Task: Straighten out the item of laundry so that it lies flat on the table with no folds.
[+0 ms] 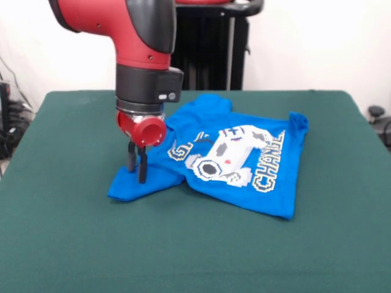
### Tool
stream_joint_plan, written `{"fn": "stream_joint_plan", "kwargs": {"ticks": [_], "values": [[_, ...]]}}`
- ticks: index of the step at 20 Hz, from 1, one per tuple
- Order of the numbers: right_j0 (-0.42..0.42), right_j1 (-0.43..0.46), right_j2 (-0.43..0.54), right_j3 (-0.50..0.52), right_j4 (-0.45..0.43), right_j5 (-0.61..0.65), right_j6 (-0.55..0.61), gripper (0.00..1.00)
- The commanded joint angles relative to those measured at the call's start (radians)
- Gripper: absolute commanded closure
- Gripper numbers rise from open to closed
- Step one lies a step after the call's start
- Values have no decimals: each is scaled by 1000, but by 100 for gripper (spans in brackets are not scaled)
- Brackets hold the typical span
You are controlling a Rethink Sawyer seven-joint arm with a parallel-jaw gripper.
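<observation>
While T-shirt [235,165] lies rumpled, tool [137,173] hovers above its sleeve, fingers wide open.

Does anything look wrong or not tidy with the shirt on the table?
Yes. The blue T-shirt lies askew and is not flat: its print lettering is partly hidden by folds, and a corner is turned over. The gripper hovers above its sleeve.

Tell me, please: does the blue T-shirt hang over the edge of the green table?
No. The blue T-shirt lies wholly on the green table, with bare cloth showing round it on every side.
</observation>
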Motion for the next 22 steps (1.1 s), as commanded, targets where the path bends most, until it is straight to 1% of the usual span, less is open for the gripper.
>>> {"fn": "stream_joint_plan", "kwargs": {"ticks": [1,7,11,12,13,18,22], "values": [[23,94,111,43,19,-19,120,0],[7,135,105,32,-17,-50,96,0],[19,152,87,13,-30,-99,90,0],[33,153,74,2,-23,-102,88,0],[38,153,68,-3,-21,-102,87,100],[69,139,27,-13,12,-83,95,100],[54,121,27,-20,0,-61,76,100]]}}
